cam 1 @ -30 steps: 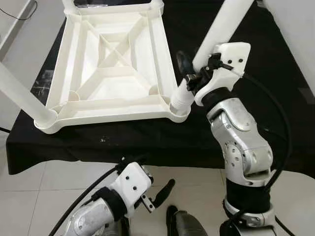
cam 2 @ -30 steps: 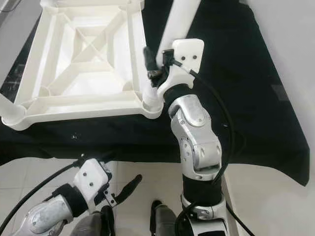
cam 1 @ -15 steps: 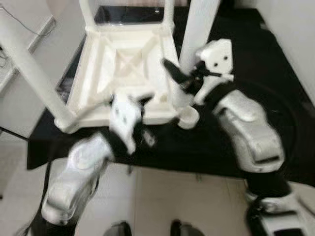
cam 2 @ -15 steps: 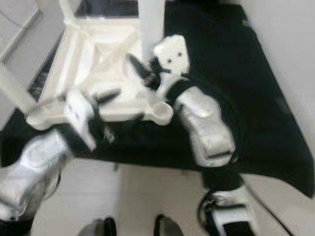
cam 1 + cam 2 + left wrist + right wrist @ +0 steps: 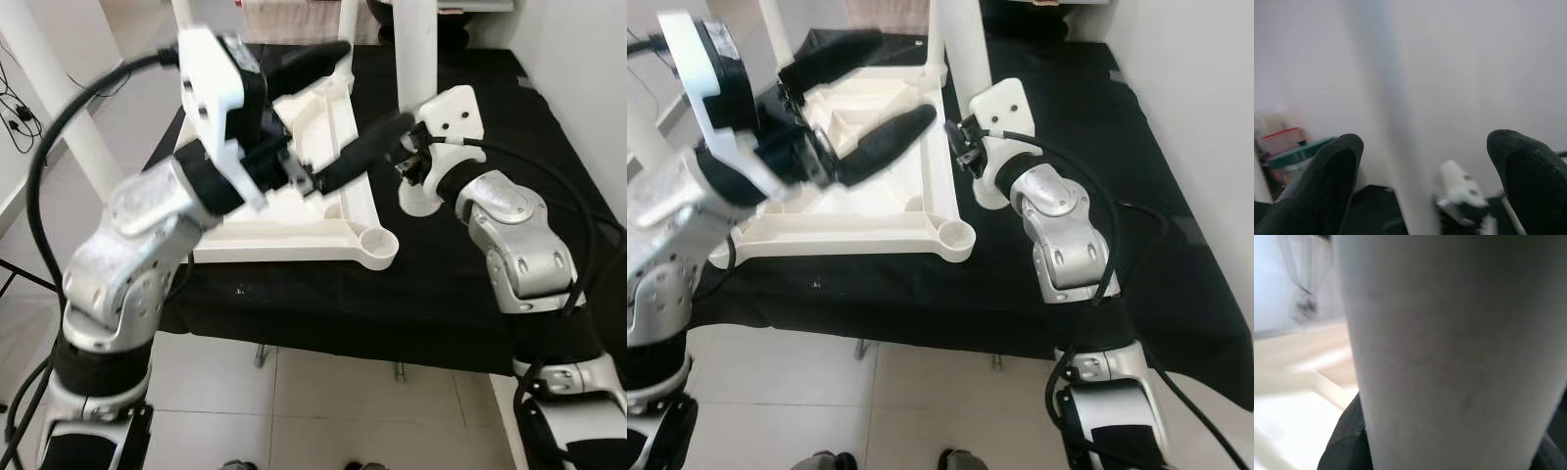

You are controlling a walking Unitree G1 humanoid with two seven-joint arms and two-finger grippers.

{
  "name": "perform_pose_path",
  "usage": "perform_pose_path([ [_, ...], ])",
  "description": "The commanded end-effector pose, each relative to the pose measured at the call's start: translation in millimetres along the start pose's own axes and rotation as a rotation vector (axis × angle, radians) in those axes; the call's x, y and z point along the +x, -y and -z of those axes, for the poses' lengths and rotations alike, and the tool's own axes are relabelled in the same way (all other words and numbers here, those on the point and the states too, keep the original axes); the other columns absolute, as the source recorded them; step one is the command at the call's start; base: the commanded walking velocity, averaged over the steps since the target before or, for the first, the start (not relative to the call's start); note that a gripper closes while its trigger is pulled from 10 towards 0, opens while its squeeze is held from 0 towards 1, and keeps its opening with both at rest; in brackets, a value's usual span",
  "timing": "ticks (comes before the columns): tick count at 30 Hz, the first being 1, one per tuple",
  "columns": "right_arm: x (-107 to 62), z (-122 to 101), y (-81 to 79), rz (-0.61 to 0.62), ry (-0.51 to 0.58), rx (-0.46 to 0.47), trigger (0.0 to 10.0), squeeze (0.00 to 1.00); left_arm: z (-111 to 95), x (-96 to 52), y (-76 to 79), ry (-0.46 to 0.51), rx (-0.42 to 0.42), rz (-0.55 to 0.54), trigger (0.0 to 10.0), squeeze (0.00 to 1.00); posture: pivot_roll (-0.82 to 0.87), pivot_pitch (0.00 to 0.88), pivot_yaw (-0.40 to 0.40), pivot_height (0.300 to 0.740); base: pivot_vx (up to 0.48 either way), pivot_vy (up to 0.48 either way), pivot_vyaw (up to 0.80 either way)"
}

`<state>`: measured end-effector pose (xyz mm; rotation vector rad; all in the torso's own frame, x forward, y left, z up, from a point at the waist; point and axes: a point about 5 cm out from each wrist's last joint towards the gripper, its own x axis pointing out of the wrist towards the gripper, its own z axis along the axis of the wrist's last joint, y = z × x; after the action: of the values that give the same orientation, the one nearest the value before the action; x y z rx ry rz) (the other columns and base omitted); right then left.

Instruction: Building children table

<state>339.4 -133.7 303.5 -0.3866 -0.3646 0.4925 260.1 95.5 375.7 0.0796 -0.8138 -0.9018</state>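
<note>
The white children's table top (image 5: 284, 250) lies upside down on a black-covered table (image 5: 460, 294). One white leg (image 5: 54, 88) stands in its left near corner, and two more rise at the back. The near right corner socket (image 5: 377, 245) is empty. My right gripper (image 5: 409, 152) is shut on a loose white leg (image 5: 416, 59), which is held upright with its base (image 5: 416, 201) in the air just right of the top. The leg's surface (image 5: 1449, 342) is close between my right fingers. My left gripper (image 5: 374, 83) hangs open above the top's right side, holding nothing.
A pale wall (image 5: 588, 78) borders the table on the right. Tiled floor (image 5: 294, 411) lies in front of the table edge. Cables (image 5: 15, 93) hang at the far left. Containers (image 5: 1283, 142) stand blurred at the back.
The camera lifted and shifted. My left arm rose from below the table edge to above the table top. The leg in my right gripper left the corner socket and now is held in the air beside it.
</note>
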Motion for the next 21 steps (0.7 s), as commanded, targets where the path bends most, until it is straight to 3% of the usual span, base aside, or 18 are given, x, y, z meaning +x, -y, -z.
perform_pose_path([
  [1, -0.5, -7.5, -8.9, -0.056, 0.057, -0.009, 10.0, 0.0, -0.9, -0.5, -4.9, 0.009, 0.011, -0.03, 10.0, 0.0, -0.04, 0.073, -0.024, 0.74, 0.0, 0.0, 0.0],
  [3, -1.7, -9.6, -17.6, -0.093, 0.078, 0.001, 10.0, 0.0, -1.8, 6.5, -13.6, 0.026, 0.023, -0.064, 10.0, 0.0, -0.05, 0.069, -0.022, 0.74, 0.0, 0.0, 0.0],
  [10, -1.7, -11.0, -22.3, -0.106, 0.093, 0.007, 10.0, 0.0, -4.3, 14.1, -20.3, 0.053, 0.003, -0.064, 10.0, 0.0, -0.06, 0.062, -0.012, 0.74, 0.0, 0.0, 0.0],
  [11, -1.9, -15.2, -34.8, -0.164, 0.12, 0.009, 10.0, 0.0, -10.7, 21.6, -26.7, 0.05, 0.001, -0.047, 10.0, 0.0, -0.06, 0.062, -0.01, 0.74, 0.0, 0.0, 0.0],
  [14, -2.9, -17.4, -47.2, -0.218, 0.138, 0.011, 10.0, 0.0, -18.0, 28.5, -32.0, 0.044, 0.008, -0.039, 10.0, 0.0, -0.06, 0.06, -0.005, 0.74, 0.0, 0.0, 0.0],
  [21, 1.0, -11.5, -70.4, -0.265, 0.119, -0.027, 10.0, 0.0, 0.5, 36.6, -31.2, -0.003, 0.011, -0.076, 10.0, 0.0, -0.06, 0.057, -0.004, 0.74, 0.0, 0.0, 0.0],
])
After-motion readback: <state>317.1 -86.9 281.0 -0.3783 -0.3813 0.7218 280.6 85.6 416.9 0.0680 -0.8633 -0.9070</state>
